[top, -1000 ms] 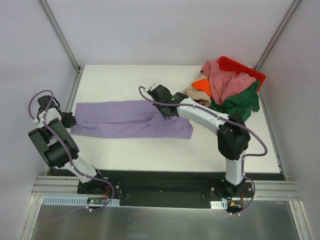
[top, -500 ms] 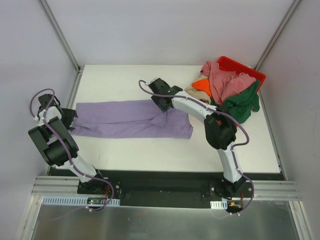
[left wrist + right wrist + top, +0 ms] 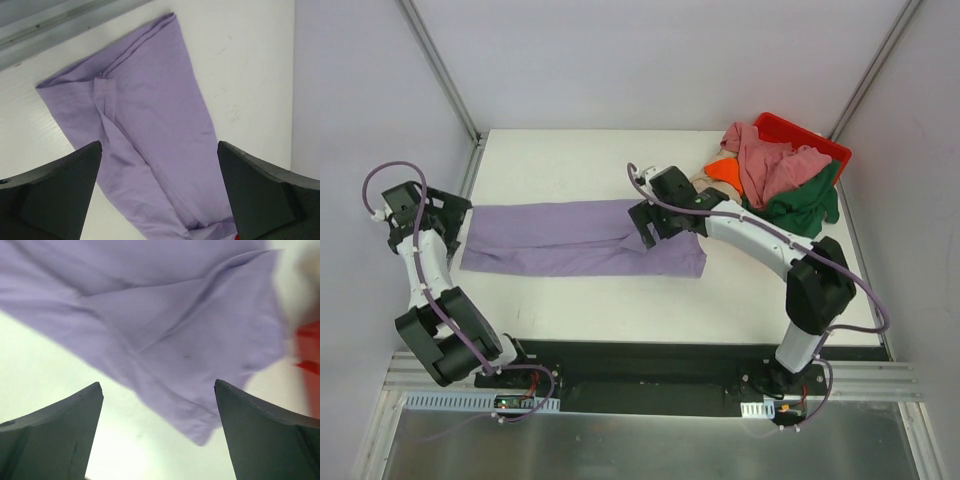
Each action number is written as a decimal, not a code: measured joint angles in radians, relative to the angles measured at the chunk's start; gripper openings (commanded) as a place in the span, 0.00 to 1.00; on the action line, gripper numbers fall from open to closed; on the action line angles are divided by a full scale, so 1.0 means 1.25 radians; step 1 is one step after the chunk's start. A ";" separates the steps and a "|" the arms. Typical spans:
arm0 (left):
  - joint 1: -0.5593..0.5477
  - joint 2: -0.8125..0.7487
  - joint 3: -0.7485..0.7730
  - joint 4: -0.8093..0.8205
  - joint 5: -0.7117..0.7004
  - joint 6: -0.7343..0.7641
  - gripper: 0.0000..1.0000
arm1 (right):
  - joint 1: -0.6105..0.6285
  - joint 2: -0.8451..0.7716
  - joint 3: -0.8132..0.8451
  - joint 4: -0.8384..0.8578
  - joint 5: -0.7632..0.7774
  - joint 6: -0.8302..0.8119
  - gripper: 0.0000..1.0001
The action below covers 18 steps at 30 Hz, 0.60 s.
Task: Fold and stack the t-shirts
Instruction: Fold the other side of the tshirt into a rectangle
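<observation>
Rising from the near edge of the tabletop (image 3: 620,310), the left arm (image 3: 417,265) climbs along the left side while the right arm (image 3: 755,238) reaches in toward the middle.

The lavender t-shirt (image 3: 560,240) lies flat on the tabletop between them. It is folded into a long band running left to right, with soft creases along its length. The left jaws hang just off the shirt's left end. The left wrist view shows the two dark fingers (image 3: 55,195) spread wide with nothing between them and the cloth lying beyond. The right jaws sit over the right part of the band, also spread wide and holding nothing. The right wrist view shows the fingers (image 3: 50,435) framing a folded-over flap of lavender cloth, but whether they touch it cannot be told.

In the far right corner stands a red bin (image 3: 805,135). The dusty pink t-shirt (image 3: 770,165) is crumpled over its front rim, and the orange t-shirt (image 3: 725,170) is bunched at the pile's left. The dark green t-shirt (image 3: 800,205) spills onto the tabletop. A sliver of the beige t-shirt (image 3: 700,181) shows beside the right arm's wrist.
</observation>
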State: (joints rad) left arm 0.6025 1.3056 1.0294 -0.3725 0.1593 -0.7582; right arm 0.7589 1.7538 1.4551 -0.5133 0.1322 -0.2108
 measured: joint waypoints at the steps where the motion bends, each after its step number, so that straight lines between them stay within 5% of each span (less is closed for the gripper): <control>1: -0.005 0.000 -0.010 0.001 0.008 0.010 0.99 | 0.000 -0.007 -0.019 0.012 -0.049 0.020 0.96; 7: -0.016 0.066 -0.061 -0.007 0.054 0.048 0.99 | 0.002 0.068 -0.045 0.056 -0.225 0.104 0.96; 18: -0.016 0.074 -0.084 -0.011 0.054 0.068 0.99 | 0.002 0.185 0.009 0.087 -0.302 0.142 0.96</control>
State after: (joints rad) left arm 0.5819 1.3987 0.9245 -0.3866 0.2268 -0.6727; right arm 0.7616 1.9850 1.4670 -0.4042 -0.2451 -0.0334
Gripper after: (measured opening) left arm 0.990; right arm 0.961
